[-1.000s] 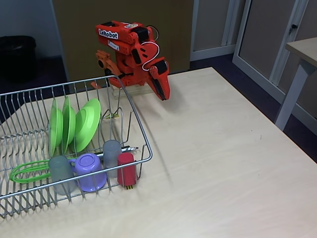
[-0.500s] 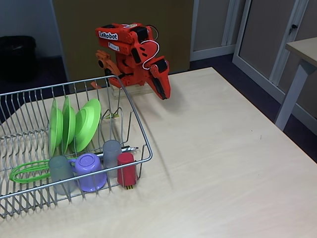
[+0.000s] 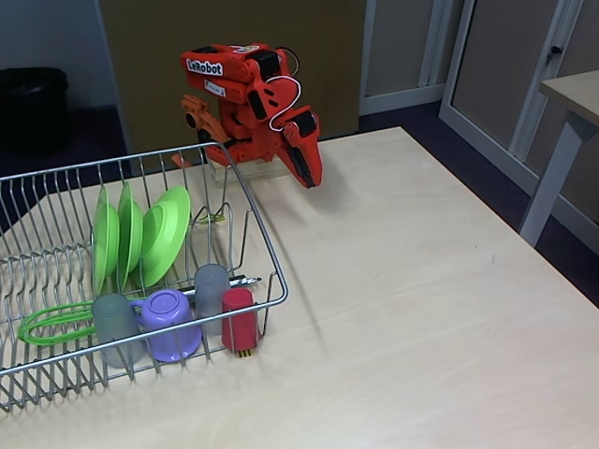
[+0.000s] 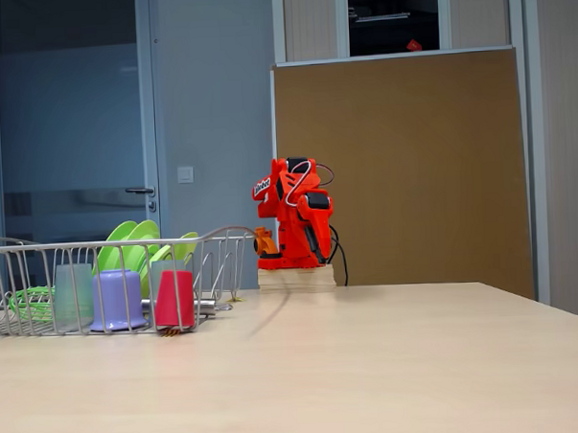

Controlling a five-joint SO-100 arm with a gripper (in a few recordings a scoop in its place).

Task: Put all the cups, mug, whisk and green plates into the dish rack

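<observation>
The silver wire dish rack (image 3: 255, 217) stands at the left of the table in both fixed views. Three green plates (image 3: 140, 234) stand on edge among its prongs. Along its front row are a grey cup (image 3: 116, 323), the upturned purple mug (image 3: 170, 323), a second grey cup (image 3: 211, 288) and the red cup (image 3: 239, 320). The green whisk (image 3: 51, 323) lies at the rack's left, its handle running behind the cups. My orange arm is folded at the table's back; its gripper (image 3: 308, 170) points down, shut and empty, well away from the rack (image 4: 223, 246).
A brown board stands behind the arm's base block (image 4: 296, 278). Another table (image 3: 573, 94) is off to the right and a black bin (image 3: 33, 103) sits on the floor at the back left. Bare tabletop (image 3: 421, 299) stretches right of the rack.
</observation>
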